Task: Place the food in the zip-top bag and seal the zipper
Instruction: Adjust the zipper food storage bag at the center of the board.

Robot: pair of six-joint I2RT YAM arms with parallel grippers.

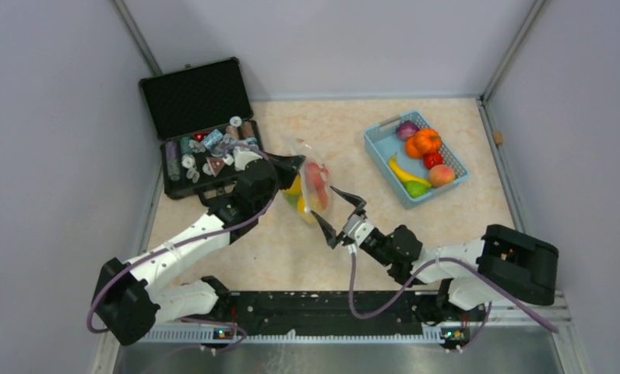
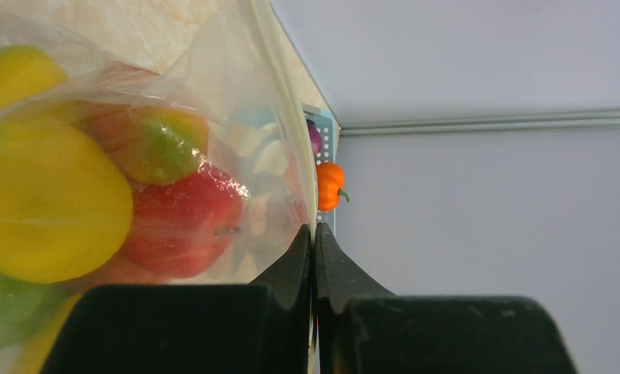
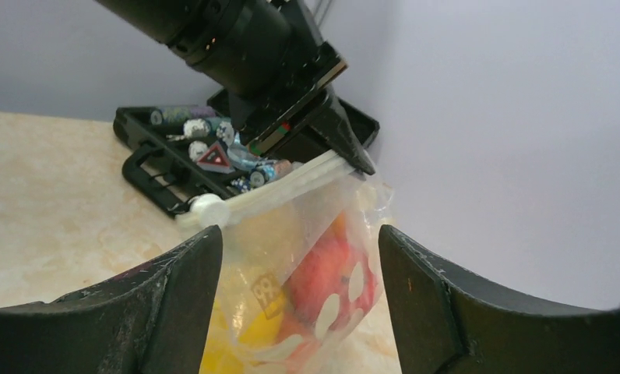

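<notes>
The clear dotted zip-top bag (image 1: 311, 191) hangs from my left gripper (image 1: 293, 164), which is shut on one end of its white zipper strip (image 3: 276, 191). Yellow (image 2: 42, 202), red (image 2: 182, 222) and green toy food shows inside the bag (image 2: 213, 117). A round white slider (image 3: 208, 210) sits at the strip's other end. My right gripper (image 1: 339, 216) is open and empty, just in front of the bag (image 3: 315, 265) without touching it. More food lies in the blue basket: an orange pumpkin (image 1: 425, 141), a purple piece (image 1: 406, 129), a banana (image 1: 404, 170) and a peach (image 1: 441, 174).
An open black case (image 1: 202, 132) of small trinkets stands at the back left, right behind my left gripper; it also shows in the right wrist view (image 3: 174, 148). The light-blue basket (image 1: 377, 144) stands at the back right. Grey walls enclose the table.
</notes>
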